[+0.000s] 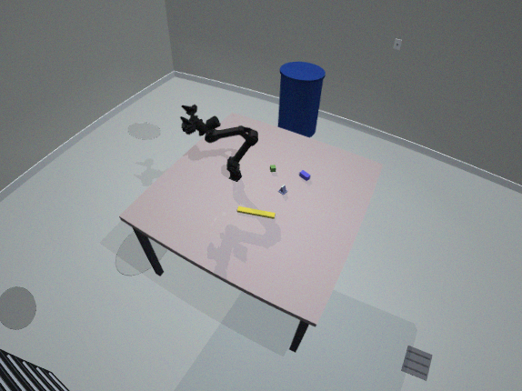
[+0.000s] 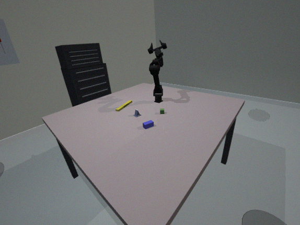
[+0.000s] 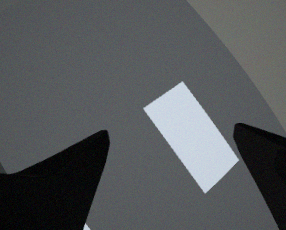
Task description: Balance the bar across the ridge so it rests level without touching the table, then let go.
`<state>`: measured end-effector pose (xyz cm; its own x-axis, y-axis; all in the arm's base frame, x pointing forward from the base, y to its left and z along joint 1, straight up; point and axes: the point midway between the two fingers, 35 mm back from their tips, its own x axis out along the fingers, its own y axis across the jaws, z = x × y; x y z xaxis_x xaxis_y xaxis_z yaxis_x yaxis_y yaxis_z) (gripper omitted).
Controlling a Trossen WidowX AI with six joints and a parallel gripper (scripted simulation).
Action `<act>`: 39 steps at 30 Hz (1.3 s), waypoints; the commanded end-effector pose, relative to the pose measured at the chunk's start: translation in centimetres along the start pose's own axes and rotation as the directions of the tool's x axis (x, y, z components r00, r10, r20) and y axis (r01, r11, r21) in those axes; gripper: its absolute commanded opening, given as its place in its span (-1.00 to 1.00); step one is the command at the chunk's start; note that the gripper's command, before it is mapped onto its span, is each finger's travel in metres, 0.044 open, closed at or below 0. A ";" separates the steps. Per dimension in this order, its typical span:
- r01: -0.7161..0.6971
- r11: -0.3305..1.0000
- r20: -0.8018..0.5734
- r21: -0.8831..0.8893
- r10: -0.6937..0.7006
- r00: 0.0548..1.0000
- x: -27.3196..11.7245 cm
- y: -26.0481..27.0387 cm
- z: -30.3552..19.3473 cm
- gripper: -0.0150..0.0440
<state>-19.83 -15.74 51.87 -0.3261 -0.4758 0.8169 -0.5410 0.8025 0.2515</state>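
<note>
The yellow bar (image 1: 255, 212) (image 2: 124, 105) lies flat on the pink table (image 1: 182, 200) (image 2: 157, 154). The small grey-blue ridge (image 1: 283, 190) (image 2: 137, 113) stands upright on the table, a short way from the bar, with nothing on it. My gripper (image 1: 182, 113) (image 2: 156, 42) (image 3: 170, 133) is open and empty. It is raised high above the table, far from the bar and the ridge. The wrist view shows both dark fingers wide apart, and neither bar nor ridge.
A small green cube (image 1: 273, 168) (image 2: 162, 111) and a blue-violet block (image 1: 305, 175) (image 2: 148, 124) lie on the table near the ridge. A large blue bin (image 1: 300, 100) stands beyond the table. A dark cabinet (image 2: 84, 73) stands behind it in the exterior view.
</note>
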 end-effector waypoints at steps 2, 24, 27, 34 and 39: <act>0.008 1.000 0.002 -0.001 -0.008 1.000 0.0 -0.3 0.0 0.69; 0.266 0.957 0.158 -0.115 -0.247 0.956 1.3 -9.6 3.8 0.58; 0.299 0.948 0.164 -0.110 -0.279 0.946 1.2 -10.7 3.9 0.58; 0.381 0.911 0.199 -0.156 -0.348 0.916 1.0 -13.5 4.7 0.58; 0.472 0.855 0.231 -0.214 -0.426 0.875 0.5 -16.5 5.4 0.58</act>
<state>-15.78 -29.80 46.22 -0.2454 -0.8135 0.5273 -0.4736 0.5752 0.6670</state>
